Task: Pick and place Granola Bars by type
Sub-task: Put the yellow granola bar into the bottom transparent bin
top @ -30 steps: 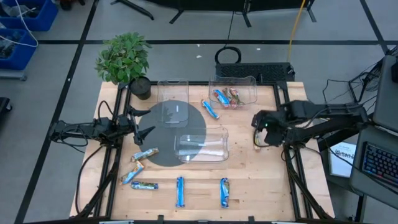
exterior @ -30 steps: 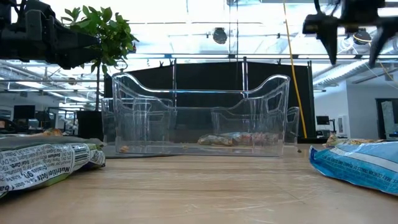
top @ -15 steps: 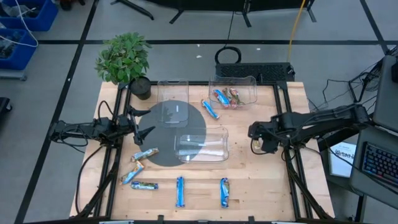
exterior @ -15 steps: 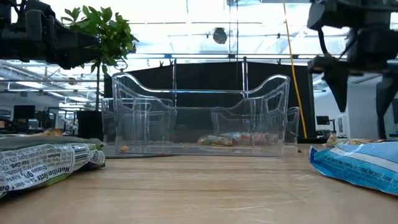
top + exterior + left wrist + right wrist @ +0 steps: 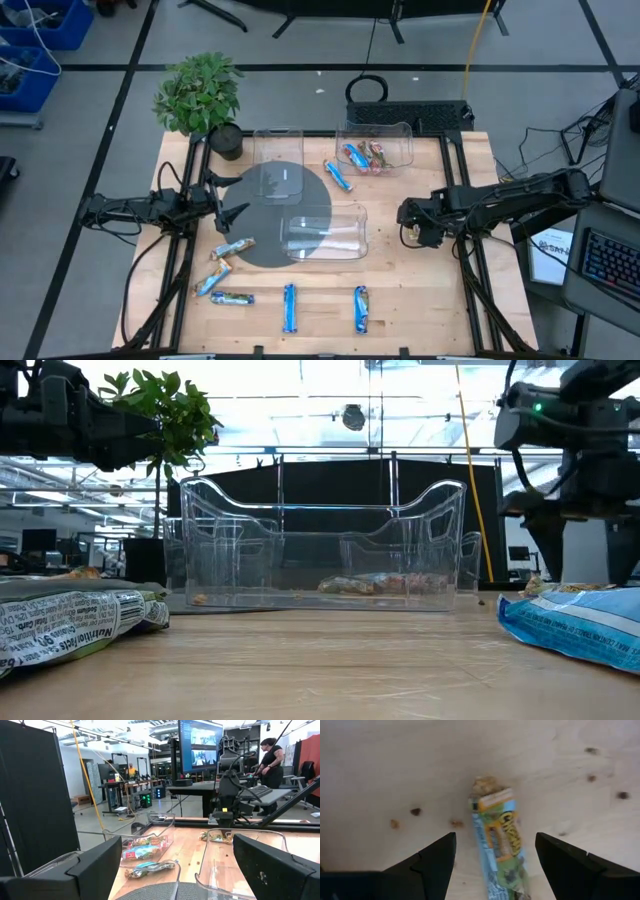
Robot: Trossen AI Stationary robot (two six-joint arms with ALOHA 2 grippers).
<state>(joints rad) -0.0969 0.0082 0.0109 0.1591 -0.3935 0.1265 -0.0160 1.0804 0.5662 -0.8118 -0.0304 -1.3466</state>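
My right gripper [image 5: 414, 228] hangs open just above the table by the right edge, fingers pointing down. Its fingers stand on either side of a tan-gold and green granola bar [image 5: 501, 847] with a torn end showing crumbs, and touch nothing. That bar [image 5: 218, 836] lies flat on the wood. Other bars lie flat along the near edge [image 5: 289, 307], [image 5: 361, 308], at near left [image 5: 220, 266], and one blue bar [image 5: 338, 176] near the far bins. Some sit in the far right bin [image 5: 366, 156]. My left gripper [image 5: 226, 206] waits open over the left side.
Three clear bins stand on the table: far middle [image 5: 277, 143], far right [image 5: 402, 140], and a larger one in the centre [image 5: 352, 232], partly on a dark round mat [image 5: 262, 215]. A potted plant [image 5: 200, 92] stands at the far left corner. Crumbs [image 5: 415, 812] dot the wood.
My right gripper has come down toward the table and a little toward the near and left side, settling over the tan-gold bar. Its fingers have stayed open. The bars and bins have not moved.
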